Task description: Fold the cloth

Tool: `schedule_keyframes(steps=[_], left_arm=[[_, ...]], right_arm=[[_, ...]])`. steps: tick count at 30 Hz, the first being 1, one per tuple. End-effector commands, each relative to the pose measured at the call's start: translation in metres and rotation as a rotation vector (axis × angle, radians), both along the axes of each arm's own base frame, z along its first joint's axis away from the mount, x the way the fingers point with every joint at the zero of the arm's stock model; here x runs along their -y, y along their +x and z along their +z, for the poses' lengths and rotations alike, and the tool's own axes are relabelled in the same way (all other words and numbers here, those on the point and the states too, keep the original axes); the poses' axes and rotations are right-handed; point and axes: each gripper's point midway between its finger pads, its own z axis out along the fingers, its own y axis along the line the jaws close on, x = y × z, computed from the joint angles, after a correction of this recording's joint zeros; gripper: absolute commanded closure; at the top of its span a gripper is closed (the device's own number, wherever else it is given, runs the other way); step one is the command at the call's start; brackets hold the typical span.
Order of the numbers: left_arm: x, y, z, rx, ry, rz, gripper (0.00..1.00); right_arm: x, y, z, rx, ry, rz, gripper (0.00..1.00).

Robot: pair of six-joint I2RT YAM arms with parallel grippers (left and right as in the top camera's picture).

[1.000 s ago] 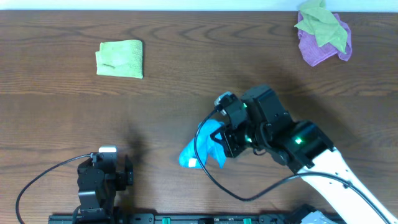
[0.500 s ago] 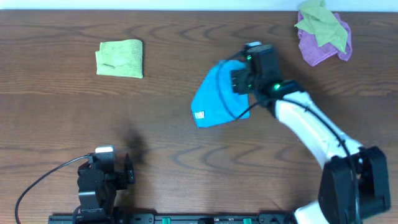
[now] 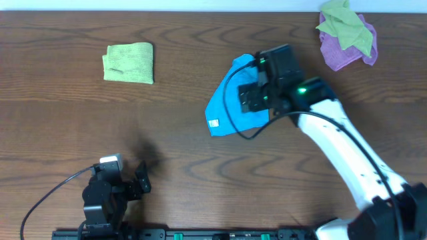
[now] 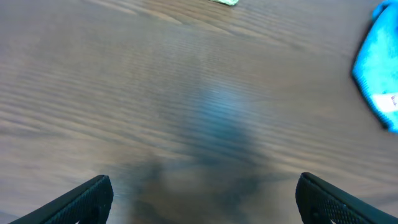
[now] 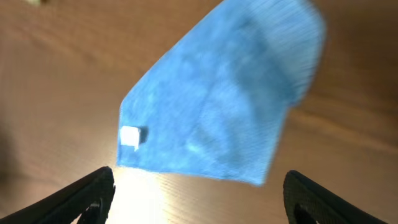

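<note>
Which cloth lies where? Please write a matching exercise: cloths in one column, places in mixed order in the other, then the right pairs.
1 blue cloth
2 folded green cloth
3 purple cloth
4 crumpled green cloth

A on top of another cloth
B far left of the table
C middle, partly under the right gripper
D beneath another cloth, far right corner

Pairs: 1-C, 2-B, 3-D, 4-A

Inspection finds no legible text, brand, number or sign in any view. The sole label present is a small white tag [image 5: 130, 135] at the 8 o'clock corner of the cloth [image 5: 224, 99]. Its face is too small and blurred to read.
</note>
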Motion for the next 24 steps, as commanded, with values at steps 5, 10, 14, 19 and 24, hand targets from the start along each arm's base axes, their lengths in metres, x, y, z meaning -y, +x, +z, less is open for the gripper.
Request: schedule_keyframes(steps=[5, 10, 14, 19, 24], left_arm=[[0.008, 0.0, -0.003, -0.01, -0.121, 0.029, 0.05], [0.008, 0.0, -0.003, -0.011, -0.121, 0.029, 0.05], [0.008, 0.0, -0.003, -0.011, -0.12, 0.029, 0.05], [0.008, 0.0, -0.003, -0.011, -0.12, 0.029, 0.05], [0.008, 0.0, -0.003, -0.012, -0.12, 0.029, 0.05]], right_arm=[[-0.027, -0.01, -0.062, -0.153, -0.035, 0.042, 0.18], [-0.028, -0.004, -0.096, -0.197, -0.069, 0.035, 0.24], [-0.027, -0.002, -0.114, -0.223, -0.085, 0.021, 0.23], [-0.022, -0.001, -0.136, -0.251, -0.13, 0.001, 0.25], [-0.018, 0.006, -0.141, -0.226, -0.157, -0.021, 0.28]])
